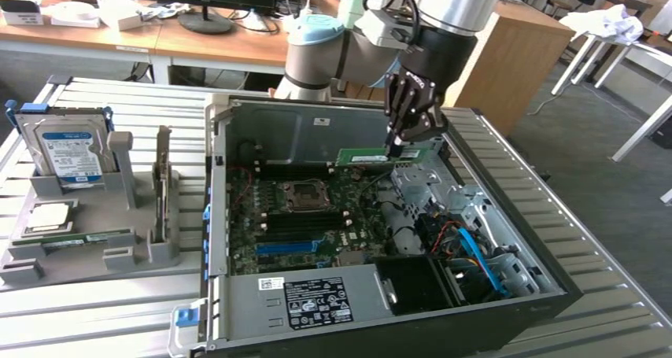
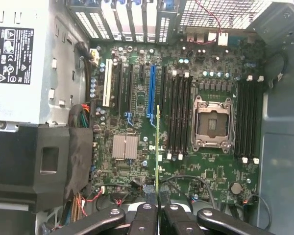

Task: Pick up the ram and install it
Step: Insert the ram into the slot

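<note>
Exterior view: pinching the ram (image 1: 378, 156) above the open computer case (image 1: 546, 273).

Clamps the ram's middle between the pressed-together fingers of the gripper (image 1: 397, 147), level and clear of the motherboard (image 1: 304, 216), near the case's back wall; edge-on in the wrist view beside the black memory slots (image 2: 179, 115). Houses motherboard, power supply (image 1: 315, 299) and cables in the case; holds hard drive (image 1: 72, 155) and upright card (image 1: 163, 177) in the grey holder (image 1: 74, 265) at the exterior view's left.

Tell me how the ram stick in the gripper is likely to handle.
The ram is probably stiff: it juts straight from the gripper without sagging. It is likely light, being thin edge-on in the wrist view. Held near the middle, it may pivot if bumped.
</note>
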You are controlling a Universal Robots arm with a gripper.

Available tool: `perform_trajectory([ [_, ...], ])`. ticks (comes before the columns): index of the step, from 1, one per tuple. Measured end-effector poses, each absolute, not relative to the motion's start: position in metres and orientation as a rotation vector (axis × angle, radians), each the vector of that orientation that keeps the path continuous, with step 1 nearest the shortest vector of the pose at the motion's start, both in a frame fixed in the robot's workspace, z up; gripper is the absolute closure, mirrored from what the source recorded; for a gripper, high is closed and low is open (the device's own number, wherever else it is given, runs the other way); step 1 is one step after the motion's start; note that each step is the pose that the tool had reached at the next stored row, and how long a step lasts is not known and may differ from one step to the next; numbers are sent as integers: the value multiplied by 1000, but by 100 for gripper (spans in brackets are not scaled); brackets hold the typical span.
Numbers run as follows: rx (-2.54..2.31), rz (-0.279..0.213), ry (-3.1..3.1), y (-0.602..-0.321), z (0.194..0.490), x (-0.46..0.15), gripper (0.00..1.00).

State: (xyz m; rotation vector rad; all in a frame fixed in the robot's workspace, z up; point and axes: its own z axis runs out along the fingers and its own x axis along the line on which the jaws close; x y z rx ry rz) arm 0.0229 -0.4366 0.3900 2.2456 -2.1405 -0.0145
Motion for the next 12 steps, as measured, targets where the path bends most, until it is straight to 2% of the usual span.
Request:
perform_trajectory([
  [12,2245,-13,-2139,-437,385,21,87],
])
